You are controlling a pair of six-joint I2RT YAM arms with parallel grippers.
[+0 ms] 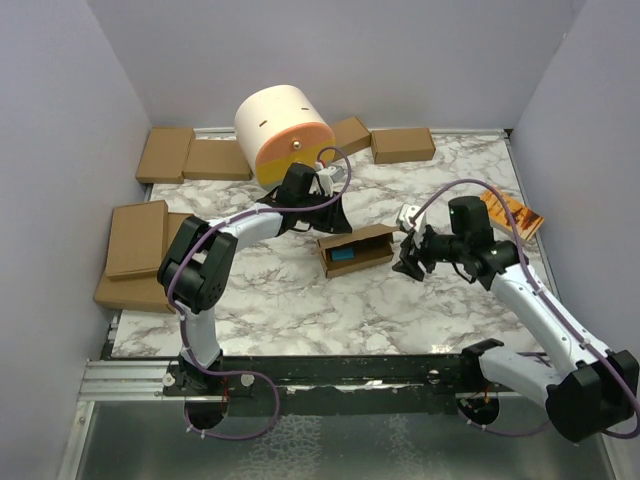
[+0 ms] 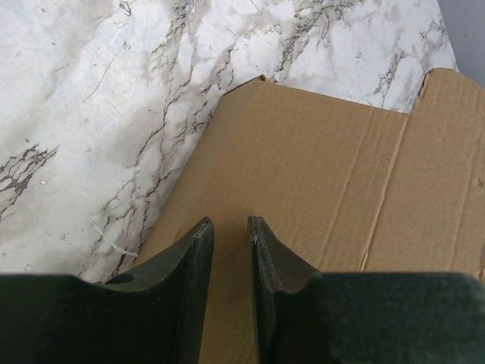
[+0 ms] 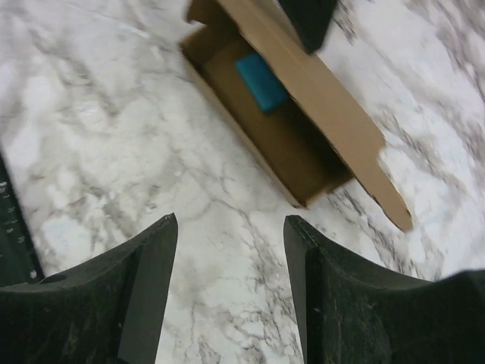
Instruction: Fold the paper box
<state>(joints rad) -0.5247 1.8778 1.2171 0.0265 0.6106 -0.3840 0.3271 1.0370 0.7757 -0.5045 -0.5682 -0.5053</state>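
1. Fingers [image 2: 195, 262] of the left gripper [image 2: 229, 221] stood only a narrow way apart with nothing between them. Their tips were over the outer face of the raised lid of the paper box [image 1: 380, 243], at its far side. Whether they actually pressed on the card I could not tell. Fingers [image 3: 148, 292] of the right gripper [image 3: 231, 218] stood wide and empty, just off the box's right end and clear of it.
2. The marble table [image 1: 300, 310] spread out on every side of the paper box, which sat near its middle.
3. A big cream cylinder [image 1: 283, 135] stood behind the paper box, beyond the left gripper, with its orange flat face turned toward the box.
4. Several ready-made cardboard boxes lay around it. One stack [image 1: 137, 240] was well to the left of the paper box, and flat ones were lined up behind it along the back wall, some to the left [image 1: 190, 157] and some to the right [image 1: 402, 145].
5. The paper box itself, plain brown, small and long, lay open on the table between the two grippers. Its lid flap was lifted along the far long side, and a tab jutted out past the end nearest the right gripper.
6. A small orange booklet [image 1: 512, 213] lay well to the right of the paper box and a little behind it.
7. A small blue piece [image 3: 261, 80] rested on the floor inside the paper box, toward its left end.
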